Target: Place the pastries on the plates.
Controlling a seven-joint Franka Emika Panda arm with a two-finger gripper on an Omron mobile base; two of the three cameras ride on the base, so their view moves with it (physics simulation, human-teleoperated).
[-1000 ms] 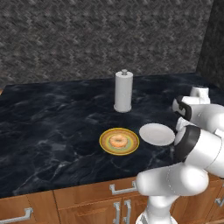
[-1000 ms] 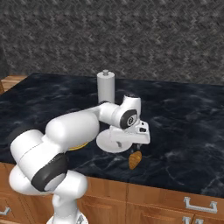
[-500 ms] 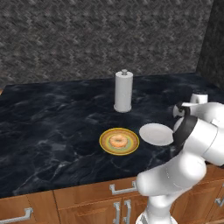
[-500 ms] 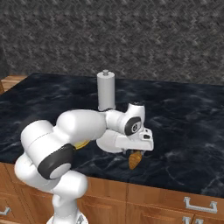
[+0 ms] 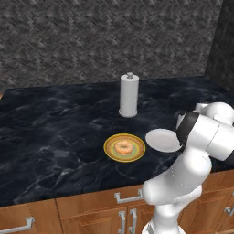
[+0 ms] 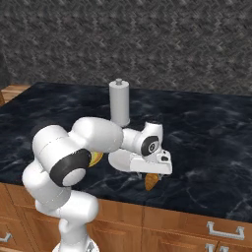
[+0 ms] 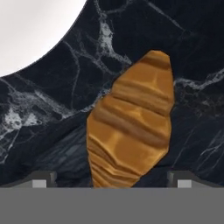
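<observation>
While jaws stand apart, gripper (image 7: 112,179) above brown ridged pastry (image 7: 130,122) on black marble counter (image 7: 52,118), white plate (image 7: 30,30) near, glazed donut (image 5: 123,146) on yellow-rimmed plate (image 5: 111,152).

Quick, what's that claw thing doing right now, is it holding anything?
Gripper: open and empty, its fingers on either side of the brown pastry on the counter, not closed on it.

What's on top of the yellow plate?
A glazed donut sits in the middle of the yellow plate. In the right base view the arm covers most of that plate.
</observation>
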